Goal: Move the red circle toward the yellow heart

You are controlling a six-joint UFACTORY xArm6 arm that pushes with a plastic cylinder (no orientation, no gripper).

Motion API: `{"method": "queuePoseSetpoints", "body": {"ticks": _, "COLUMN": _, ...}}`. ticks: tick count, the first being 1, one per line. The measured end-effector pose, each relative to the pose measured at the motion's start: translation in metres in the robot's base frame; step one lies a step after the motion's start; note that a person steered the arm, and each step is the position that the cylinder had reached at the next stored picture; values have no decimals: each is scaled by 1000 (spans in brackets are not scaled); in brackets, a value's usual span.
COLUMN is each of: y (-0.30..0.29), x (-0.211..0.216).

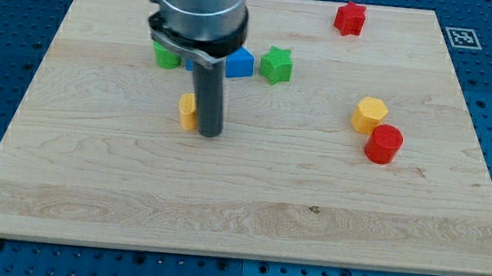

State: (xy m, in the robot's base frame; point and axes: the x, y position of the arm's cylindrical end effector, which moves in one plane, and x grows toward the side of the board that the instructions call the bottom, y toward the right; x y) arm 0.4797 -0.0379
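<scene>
two task blocks well apart: red circle [384, 144] at right of centre, touching yellow hexagon [369, 115]; yellow heart [187, 111] left of centre, touching my tip [210, 135]. no jaws, bare rod. circle lies far right of tip; push must run leftward.

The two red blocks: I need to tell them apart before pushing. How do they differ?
The red star has points; the red circle is round. The star stands alone at the view's top; the circle touches the yellow hexagon at the right. Both are red and far from my tip.
</scene>
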Motion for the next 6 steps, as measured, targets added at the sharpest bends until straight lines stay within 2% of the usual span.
{"method": "queuePoseSetpoints", "body": {"ticks": 1, "y": 75, "x": 37}}
{"method": "queuePoseSetpoints", "body": {"ticks": 2, "y": 158, "x": 57}}
{"method": "queuePoseSetpoints", "body": {"ticks": 3, "y": 228, "x": 43}}
{"method": "queuePoseSetpoints", "body": {"ticks": 4, "y": 263, "x": 1}}
{"method": "queuePoseSetpoints", "body": {"ticks": 6, "y": 267, "x": -2}}
